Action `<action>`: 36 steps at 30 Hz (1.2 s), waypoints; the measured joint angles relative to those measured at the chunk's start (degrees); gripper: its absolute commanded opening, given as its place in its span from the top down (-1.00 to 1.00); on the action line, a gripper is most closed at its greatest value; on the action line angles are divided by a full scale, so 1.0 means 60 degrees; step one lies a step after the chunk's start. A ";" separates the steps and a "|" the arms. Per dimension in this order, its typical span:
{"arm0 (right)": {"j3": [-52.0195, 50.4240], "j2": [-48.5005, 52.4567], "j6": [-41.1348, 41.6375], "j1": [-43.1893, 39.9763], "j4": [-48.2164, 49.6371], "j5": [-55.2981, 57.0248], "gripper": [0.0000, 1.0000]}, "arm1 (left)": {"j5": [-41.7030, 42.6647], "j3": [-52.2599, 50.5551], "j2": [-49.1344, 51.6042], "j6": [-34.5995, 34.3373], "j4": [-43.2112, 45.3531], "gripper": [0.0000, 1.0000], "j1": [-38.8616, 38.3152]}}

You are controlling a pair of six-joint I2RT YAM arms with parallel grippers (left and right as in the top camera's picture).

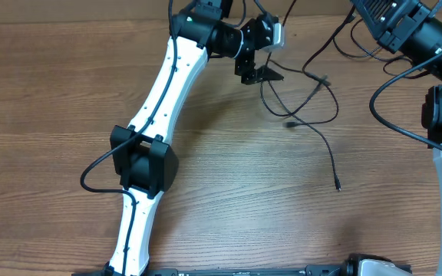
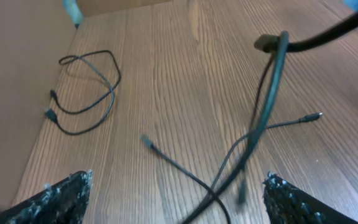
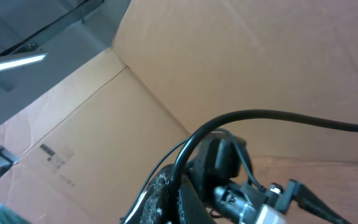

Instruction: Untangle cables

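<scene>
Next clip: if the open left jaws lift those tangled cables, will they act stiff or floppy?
Probably floppy: the cables sag and curve below a raised strand in the left wrist view. Likely light, being thin with small plugs. Lifting one strand would probably drag others, since they cross on the table.

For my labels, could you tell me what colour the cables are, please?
The cables are black; the overhead view shows it best.
</scene>
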 measured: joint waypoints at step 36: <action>0.0000 0.0084 0.0670 -0.1384 0.0634 0.0007 0.93 | -0.7868 0.0000 0.0004 -0.5435 -0.2739 0.92 0.2816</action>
